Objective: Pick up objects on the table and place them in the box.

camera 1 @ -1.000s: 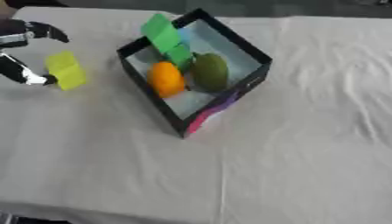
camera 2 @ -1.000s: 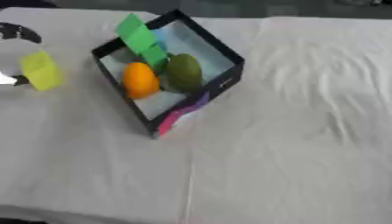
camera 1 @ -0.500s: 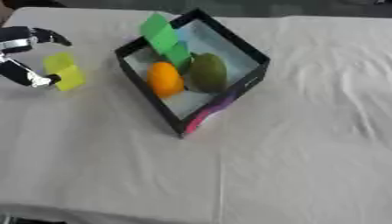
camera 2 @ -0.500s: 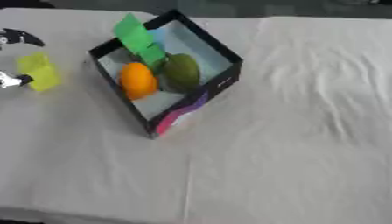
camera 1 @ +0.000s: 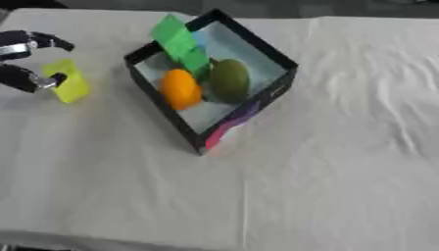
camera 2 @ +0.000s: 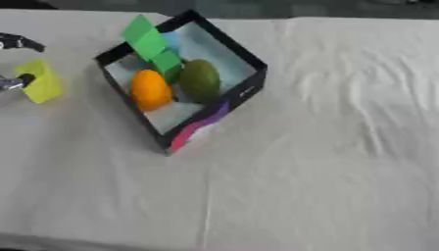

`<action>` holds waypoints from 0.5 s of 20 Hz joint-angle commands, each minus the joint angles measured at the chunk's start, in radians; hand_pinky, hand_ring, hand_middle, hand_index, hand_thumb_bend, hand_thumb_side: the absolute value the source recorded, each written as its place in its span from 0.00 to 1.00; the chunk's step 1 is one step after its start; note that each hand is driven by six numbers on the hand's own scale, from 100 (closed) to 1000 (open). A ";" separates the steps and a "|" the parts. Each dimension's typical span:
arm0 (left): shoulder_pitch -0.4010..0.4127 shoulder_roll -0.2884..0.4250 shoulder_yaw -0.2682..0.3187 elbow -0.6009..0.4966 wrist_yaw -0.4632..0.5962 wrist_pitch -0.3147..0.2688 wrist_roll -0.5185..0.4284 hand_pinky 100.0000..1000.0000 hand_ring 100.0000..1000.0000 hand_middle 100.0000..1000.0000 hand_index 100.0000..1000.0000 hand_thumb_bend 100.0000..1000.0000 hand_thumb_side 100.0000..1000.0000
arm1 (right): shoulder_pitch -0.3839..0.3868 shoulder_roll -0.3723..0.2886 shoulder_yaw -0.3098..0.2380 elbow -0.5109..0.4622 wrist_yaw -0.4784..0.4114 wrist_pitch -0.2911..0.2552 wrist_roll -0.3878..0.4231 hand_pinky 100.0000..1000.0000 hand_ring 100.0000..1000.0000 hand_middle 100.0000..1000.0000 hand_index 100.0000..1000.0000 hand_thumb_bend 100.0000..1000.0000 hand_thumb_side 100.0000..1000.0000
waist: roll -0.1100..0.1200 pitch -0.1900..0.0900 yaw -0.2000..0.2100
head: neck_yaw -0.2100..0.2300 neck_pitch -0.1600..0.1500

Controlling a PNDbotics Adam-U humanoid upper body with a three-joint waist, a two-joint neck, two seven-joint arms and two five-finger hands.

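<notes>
While left of the box point(camera 1: 257, 105) | left hand point(camera 1: 19, 73) fingers point(camera 1: 51, 41) open around yellow block point(camera 1: 68, 81)

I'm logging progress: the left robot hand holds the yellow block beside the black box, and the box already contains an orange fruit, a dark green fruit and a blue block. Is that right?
Not quite. The black box holds a green block as well as the blue one; the left eye view shows it. The left robot hand is still reaching for the yellow block beside the box, with the orange fruit and dark green fruit inside.

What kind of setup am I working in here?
Probably a lab or test bench, not a home: a table under a plain white cloth, one black box holding toy-like fruit, and a yellow block at the left hand.
</notes>
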State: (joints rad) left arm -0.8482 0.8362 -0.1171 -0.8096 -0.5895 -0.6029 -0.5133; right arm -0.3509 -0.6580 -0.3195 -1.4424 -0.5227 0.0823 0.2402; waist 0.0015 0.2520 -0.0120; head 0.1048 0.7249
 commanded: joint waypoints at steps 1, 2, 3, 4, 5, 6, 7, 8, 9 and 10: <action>-0.023 0.026 0.010 0.001 -0.016 -0.082 -0.059 1.00 0.97 0.88 0.97 0.04 0.63 | -0.005 -0.035 -0.013 -0.007 0.005 0.001 -0.003 1.00 0.64 0.62 0.87 0.00 0.67 | 0.008 -0.039 -0.001 | 0.000 -0.002; -0.024 0.024 0.010 0.004 -0.019 -0.085 -0.057 1.00 0.97 0.88 0.97 0.04 0.63 | -0.004 -0.035 -0.013 -0.006 0.005 0.001 -0.003 1.00 0.64 0.62 0.87 0.00 0.67 | 0.008 -0.039 -0.001 | 0.000 -0.002; -0.025 0.022 0.010 0.006 -0.023 -0.087 -0.055 1.00 0.98 0.88 0.98 0.03 0.71 | -0.004 -0.035 -0.013 -0.005 0.005 0.001 -0.003 1.00 0.64 0.62 0.87 0.00 0.67 | 0.008 -0.039 -0.001 | 0.002 -0.003; -0.026 0.021 0.009 0.007 -0.026 -0.089 -0.053 1.00 0.98 0.89 0.98 0.03 0.73 | -0.004 -0.034 -0.013 -0.005 0.006 0.002 -0.003 1.00 0.64 0.62 0.87 0.00 0.67 | 0.008 -0.038 -0.002 | 0.003 -0.005; -0.026 0.019 0.009 0.009 -0.031 -0.091 -0.050 1.00 0.98 0.89 0.98 0.03 0.76 | -0.004 -0.033 -0.013 -0.004 0.007 0.002 -0.003 1.00 0.64 0.62 0.87 0.00 0.67 | 0.008 -0.038 -0.003 | 0.004 -0.006; -0.026 0.018 0.008 0.010 -0.035 -0.093 -0.046 1.00 0.98 0.89 0.98 0.03 0.78 | -0.003 -0.033 -0.013 -0.003 0.008 0.003 -0.003 1.00 0.64 0.62 0.86 0.00 0.67 | 0.008 -0.037 -0.003 | 0.005 -0.006; -0.026 0.016 0.009 0.011 -0.039 -0.094 -0.041 1.00 0.98 0.89 0.98 0.04 0.78 | -0.003 -0.033 -0.013 -0.002 0.009 0.003 -0.003 1.00 0.64 0.62 0.86 0.00 0.67 | 0.008 -0.037 -0.004 | 0.005 -0.006; -0.026 0.015 0.009 0.011 -0.044 -0.096 -0.036 1.00 0.98 0.89 0.98 0.03 0.80 | -0.004 -0.032 -0.014 -0.001 0.010 0.003 -0.003 1.00 0.64 0.62 0.86 0.00 0.67 | 0.008 -0.036 -0.005 | 0.006 -0.005; -0.026 0.013 0.009 0.012 -0.048 -0.099 -0.031 1.00 0.98 0.88 0.98 0.03 0.78 | -0.004 -0.032 -0.013 -0.001 0.010 0.003 -0.003 1.00 0.64 0.62 0.86 0.00 0.67 | 0.008 -0.036 -0.005 | 0.006 -0.006; -0.026 0.013 0.010 0.013 -0.051 -0.103 -0.027 1.00 0.98 0.88 0.98 0.03 0.77 | -0.005 -0.032 -0.013 -0.001 0.011 0.003 -0.002 1.00 0.64 0.62 0.86 0.00 0.68 | 0.008 -0.035 -0.006 | 0.007 -0.007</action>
State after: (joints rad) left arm -0.8545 0.8242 -0.1172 -0.7927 -0.6339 -0.6344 -0.4817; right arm -0.3497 -0.6578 -0.3202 -1.4361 -0.5160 0.0835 0.2406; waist 0.0015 0.2520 -0.0173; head 0.1087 0.7248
